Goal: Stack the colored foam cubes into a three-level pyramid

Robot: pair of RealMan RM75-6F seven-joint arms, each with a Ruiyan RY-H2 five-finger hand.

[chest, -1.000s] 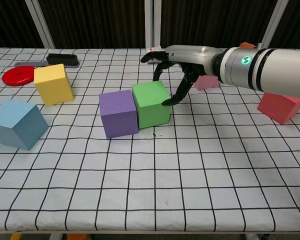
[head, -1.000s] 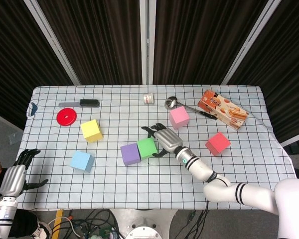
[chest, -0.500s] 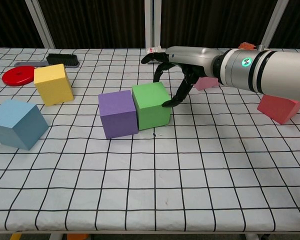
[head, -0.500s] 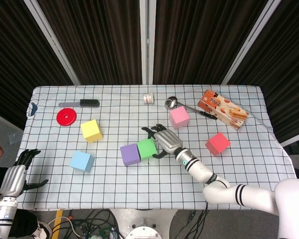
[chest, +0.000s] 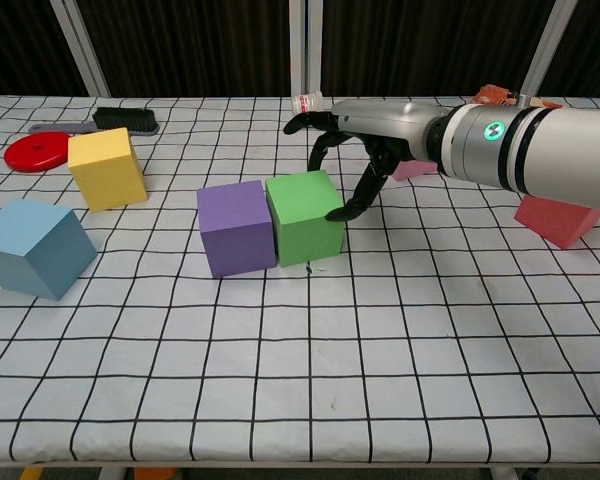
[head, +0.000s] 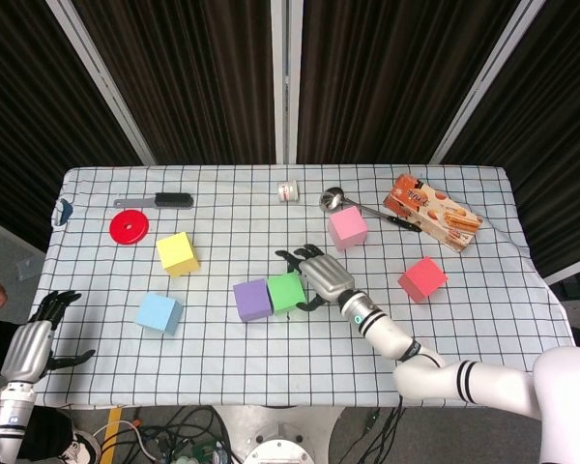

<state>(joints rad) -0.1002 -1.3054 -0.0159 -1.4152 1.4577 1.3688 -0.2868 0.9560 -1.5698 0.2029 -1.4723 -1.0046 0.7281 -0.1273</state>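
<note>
In the middle of the desk [head: 445, 319], the green cube [chest: 303, 216] stands touching the purple cube [chest: 236, 226]. The right hand [chest: 352, 150] has its fingers spread and curled, with fingertips [chest: 334, 213] against the green cube's right side. The left hand [head: 29, 343] hangs open over the desk's left edge.

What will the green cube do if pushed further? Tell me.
The green cube is foam, so probably light. It sits flat, so it should slide, not roll. It touches the purple cube, so the right hand would likely shove both.

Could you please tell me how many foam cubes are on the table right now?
6: yellow and blue at left, purple and green side by side mid-table, pink behind, red at right.
</note>
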